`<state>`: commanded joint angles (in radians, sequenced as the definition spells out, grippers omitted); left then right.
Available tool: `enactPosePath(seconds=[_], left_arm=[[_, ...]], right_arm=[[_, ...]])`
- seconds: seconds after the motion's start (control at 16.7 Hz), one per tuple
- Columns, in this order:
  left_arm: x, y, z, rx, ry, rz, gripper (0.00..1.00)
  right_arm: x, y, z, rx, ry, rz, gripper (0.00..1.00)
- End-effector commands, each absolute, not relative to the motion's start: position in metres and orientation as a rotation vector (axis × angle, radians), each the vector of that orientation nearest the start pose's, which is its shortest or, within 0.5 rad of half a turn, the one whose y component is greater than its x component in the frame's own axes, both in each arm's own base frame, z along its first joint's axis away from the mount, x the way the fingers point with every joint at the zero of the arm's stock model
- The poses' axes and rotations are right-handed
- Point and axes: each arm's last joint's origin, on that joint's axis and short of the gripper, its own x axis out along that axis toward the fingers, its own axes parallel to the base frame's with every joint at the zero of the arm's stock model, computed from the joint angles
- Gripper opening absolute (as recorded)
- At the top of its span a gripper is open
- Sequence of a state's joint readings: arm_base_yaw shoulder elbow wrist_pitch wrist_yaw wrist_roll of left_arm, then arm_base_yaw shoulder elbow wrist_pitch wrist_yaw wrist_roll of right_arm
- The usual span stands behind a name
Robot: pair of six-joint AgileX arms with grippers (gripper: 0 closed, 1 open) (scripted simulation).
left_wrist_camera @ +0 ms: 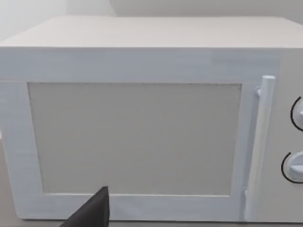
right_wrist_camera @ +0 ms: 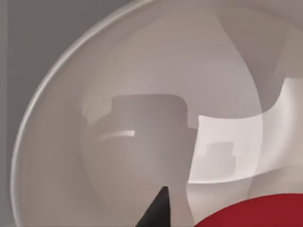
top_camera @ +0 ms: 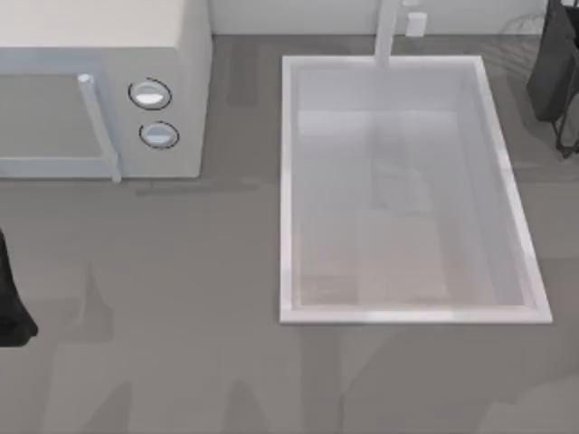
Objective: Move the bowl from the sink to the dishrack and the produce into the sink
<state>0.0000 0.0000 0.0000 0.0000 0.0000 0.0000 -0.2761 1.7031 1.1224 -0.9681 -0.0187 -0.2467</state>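
On the grey bench, top view: white sink [top_camera: 412, 312] with faucet [top_camera: 387, 34], microwave [top_camera: 99, 86] at left; my left arm at left edge, right arm [top_camera: 554, 72] out of view | left wrist view: microwave door [left_wrist_camera: 135, 137] ahead, one end effector fingertip [left_wrist_camera: 94, 213] visible, I cannot tell its opening | right wrist view: pale glossy bowl [right_wrist_camera: 94, 142] with red produce [right_wrist_camera: 260, 213] inside; right end effector fingertip [right_wrist_camera: 158, 208], opening unclear.
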Motion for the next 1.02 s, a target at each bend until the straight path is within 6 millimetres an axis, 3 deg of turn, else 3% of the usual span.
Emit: enactPosePath(seconds=[0.18, 0.3, 0.72, 1.02], left_arm=[[0.106, -0.001, 0.160, 0.000, 0.000, 0.000, 1.00], [0.106, -0.001, 0.160, 0.000, 0.000, 0.000, 1.00], [0.106, -0.001, 0.160, 0.000, 0.000, 0.000, 1.00], [0.106, -0.001, 0.160, 0.000, 0.000, 0.000, 1.00]], right_arm=[[0.288, -0.079, 0.213, 0.023, 1.512, -0.021, 0.00], [0.288, -0.078, 0.222, 0.016, 1.496, -0.019, 0.00], [0.296, -0.072, 0.214, -0.024, 1.478, -0.024, 0.00], [0.323, -0.039, 0.198, -0.175, 1.301, -0.058, 0.00]])
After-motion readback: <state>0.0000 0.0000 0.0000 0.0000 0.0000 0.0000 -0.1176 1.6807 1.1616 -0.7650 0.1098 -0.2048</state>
